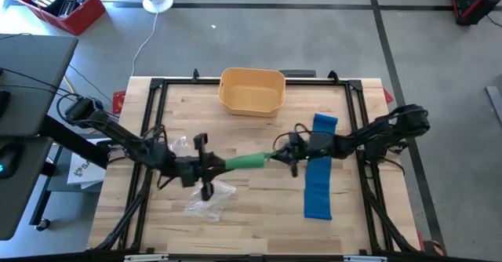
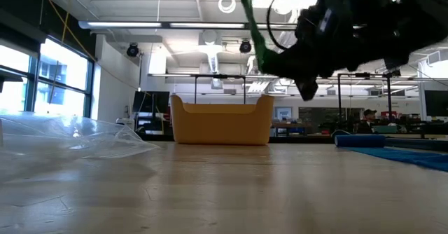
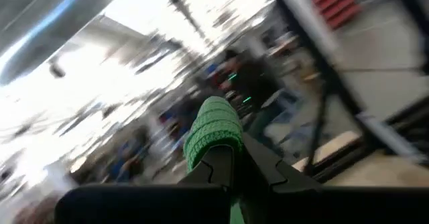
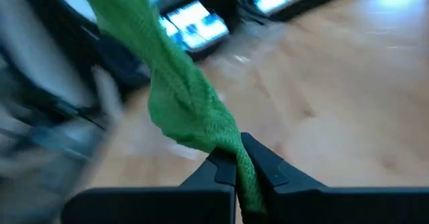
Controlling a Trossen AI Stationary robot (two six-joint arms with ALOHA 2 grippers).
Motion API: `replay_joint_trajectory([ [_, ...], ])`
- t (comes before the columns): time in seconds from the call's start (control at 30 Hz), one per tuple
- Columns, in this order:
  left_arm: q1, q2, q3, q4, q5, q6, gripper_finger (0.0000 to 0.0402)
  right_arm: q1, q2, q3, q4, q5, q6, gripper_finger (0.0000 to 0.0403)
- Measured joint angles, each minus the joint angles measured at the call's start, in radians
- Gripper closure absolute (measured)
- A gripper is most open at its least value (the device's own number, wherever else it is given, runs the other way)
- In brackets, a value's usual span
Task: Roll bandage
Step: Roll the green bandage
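A green bandage (image 1: 248, 161) hangs in the air over the middle of the table, stretched between my two grippers. My left gripper (image 1: 213, 166) is shut on its left end, which looks bunched or partly rolled (image 3: 213, 131). My right gripper (image 1: 281, 157) is shut on its right end (image 4: 188, 110). In the low view the green strip (image 2: 253, 24) runs up from the right arm (image 2: 336, 31), well above the table. My left gripper pinches the bandage's bunched left end (image 3: 209, 150) between its two fingers, coming roughly level from the table's left. The end sticks out past the fingertips, clear of the table. My right gripper pinches the bandage's right end (image 4: 236, 158) between its two fingers, coming about level from the table's right. The gathered cloth runs away from the fingers toward the other gripper, clear of the table.
A blue bandage (image 1: 318, 180) lies flat on the table right of centre, its far end rolled (image 1: 325, 123). A yellow bin (image 1: 251, 89) stands at the far edge. Crumpled clear plastic (image 1: 208, 201) lies under and near the left gripper.
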Motion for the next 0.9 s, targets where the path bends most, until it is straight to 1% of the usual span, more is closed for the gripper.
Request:
replay_joint_trajectory([
  [0.07, 0.003, -0.034, 0.000, -0.039, 0.157, -0.012, 0.0396, -0.022, 0.044, -0.021, 0.127, -0.074, 0.060, 0.0402],
  [0.1, 0.010, -0.048, 0.000, -0.049, 0.252, -0.026, 0.0396, -0.029, 0.065, -0.020, 0.174, -0.129, 0.073, 0.0402],
  [0.17, 0.029, -0.067, 0.000, -0.055, 0.416, -0.073, 0.0396, -0.036, 0.115, 0.008, 0.246, -0.242, 0.076, 0.0402],
  [0.2, 0.036, -0.072, 0.000, -0.054, 0.480, -0.092, 0.0396, -0.036, 0.139, 0.032, 0.277, -0.296, 0.075, 0.0402],
  [0.27, 0.049, -0.074, 0.000, -0.032, 0.579, -0.119, 0.0396, -0.033, 0.184, 0.090, 0.317, -0.395, 0.068, 0.0402],
  [0.33, 0.052, -0.073, 0.000, 0.026, 0.647, -0.131, 0.0396, -0.027, 0.225, 0.154, 0.305, -0.476, 0.031, 0.0402],
  [0.4, 0.048, -0.075, 0.000, 0.087, 0.694, -0.135, 0.0396, -0.022, 0.261, 0.207, 0.258, -0.505, -0.030, 0.0403],
  [0.47, 0.036, -0.076, 0.000, 0.152, 0.696, -0.141, 0.0396, -0.026, 0.293, 0.237, 0.187, -0.481, -0.089, 0.0403],
  [0.57, 0.016, -0.085, -0.001, 0.241, 0.671, -0.148, 0.0396, -0.028, 0.339, 0.256, 0.109, -0.387, -0.104, 0.0403],
  [0.7, -0.008, -0.142, -0.001, 0.266, 0.628, -0.103, 0.0396, -0.031, 0.359, 0.251, 0.102, -0.347, -0.082, 0.0403],
  [0.8, -0.036, -0.211, -0.001, 0.266, 0.552, -0.034, 0.0396, -0.033, 0.348, 0.239, 0.099, -0.348, -0.095, 0.0403],
  [0.9, -0.050, -0.281, -0.001, 0.198, 0.453, 0.031, 0.0396, -0.033, 0.331, 0.222, 0.098, -0.345, -0.115, 0.0403],
])
